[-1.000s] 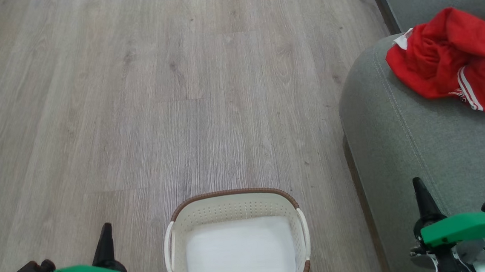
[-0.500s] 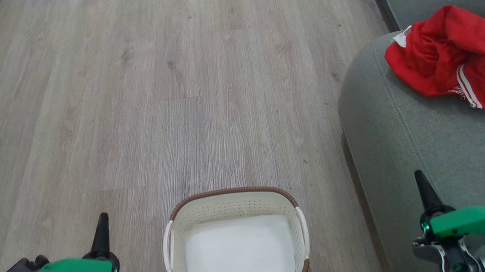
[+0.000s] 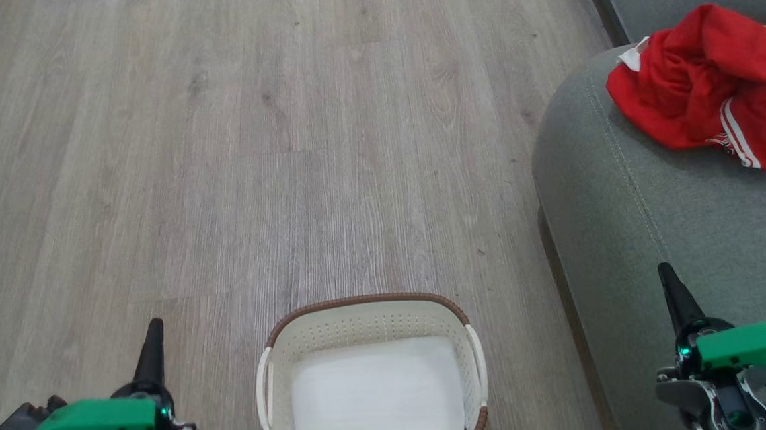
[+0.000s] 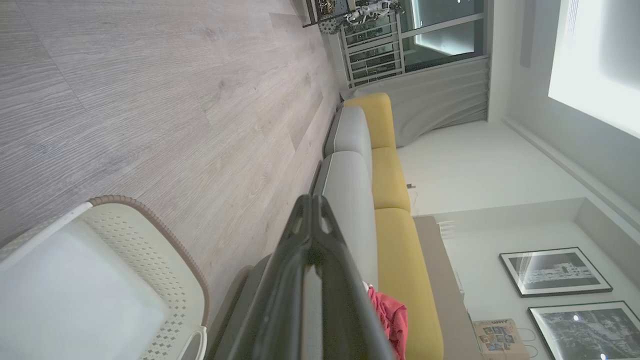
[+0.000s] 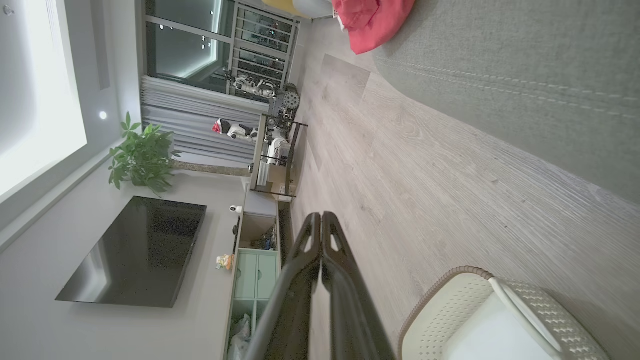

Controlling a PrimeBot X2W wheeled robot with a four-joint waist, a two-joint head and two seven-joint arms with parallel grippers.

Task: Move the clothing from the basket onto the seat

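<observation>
Lying crumpled on the far right of the seat (image 3: 626, 225), the clothing (image 3: 704, 78) is recorded as one bright red heap with white stripes at its near right edge; whether one garment or two make it up cannot be told. The seat, grey-green with a stitched seam, is set along the right of the scene. The basket (image 3: 362, 303), white and perforated with a brown braided rim and white side handles, is placed on the grey wood-grain floor (image 3: 217, 152) at the near centre, just left of the seat and well apart from the clothing, its white bottom exposed. The left gripper (image 3: 154, 329) is held over the floor near the basket's left side, its dark fingers pressed together to a single point, with nothing pinched. The right gripper (image 3: 667, 276) is held over the near part of the seat, right of the basket, fingers likewise pressed together on nothing. Yellow back cushions (image 4: 395, 235) are noted behind the seat in the left wrist view; a dark screen (image 5: 135, 250) and a potted plant (image 5: 142, 157) are noted in the right wrist view.
</observation>
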